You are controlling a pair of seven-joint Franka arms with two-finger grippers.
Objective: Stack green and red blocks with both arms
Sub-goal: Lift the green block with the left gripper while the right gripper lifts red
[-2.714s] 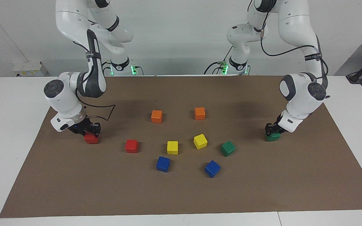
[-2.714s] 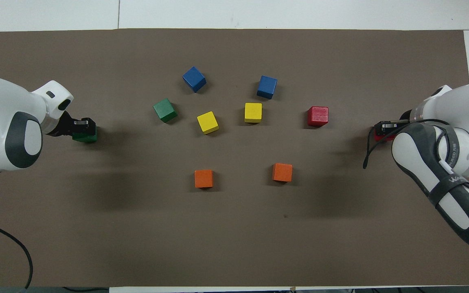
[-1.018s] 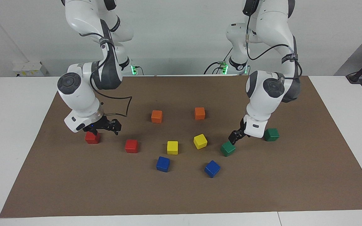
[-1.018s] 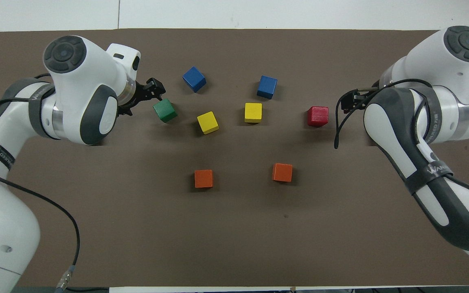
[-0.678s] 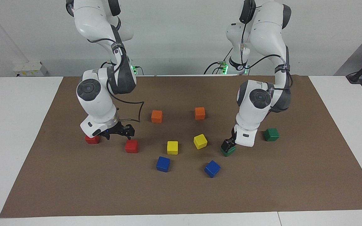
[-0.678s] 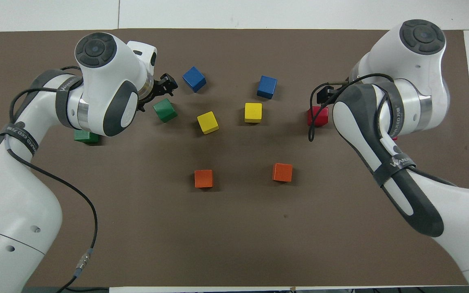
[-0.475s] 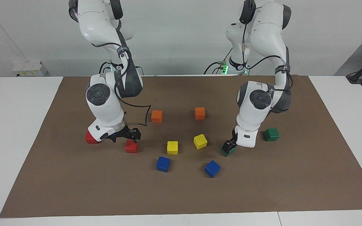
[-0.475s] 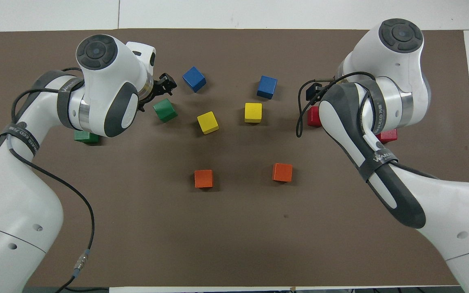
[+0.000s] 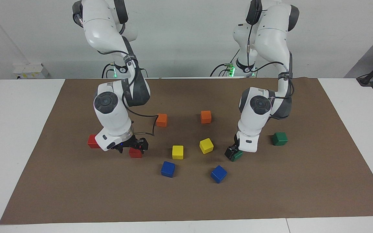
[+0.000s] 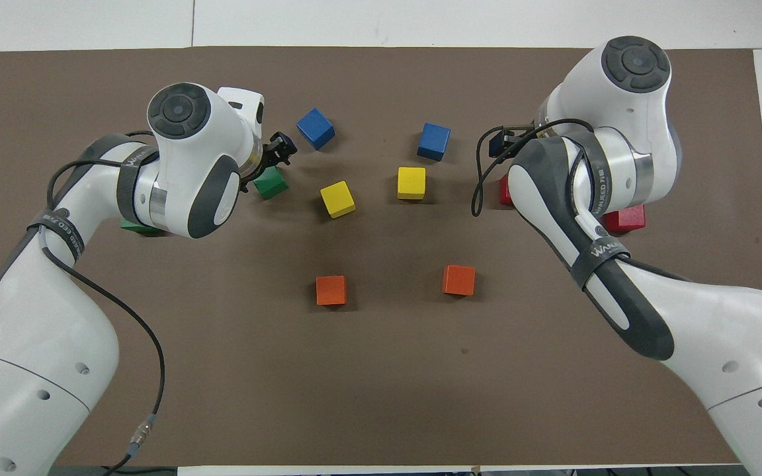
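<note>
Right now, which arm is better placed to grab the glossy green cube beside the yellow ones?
Left. The left claw is open and down at that small glossy green cube; the right claw hangs over a glossy red cube toward the right arm's end.

**Readable markings**

Overhead view: the black strap on the right arm (image 10: 598,250) carries white lettering that reads as "WANUEED"; the characters following it are too small to make out. The black strap on the left arm (image 10: 57,225) carries white lettering of the same kind, seen at a slant; only roughly "CED" and some characters after it can be read. Facing view: the straps' print is illegible. Nothing readable on the blocks, the mat or the table.
</note>
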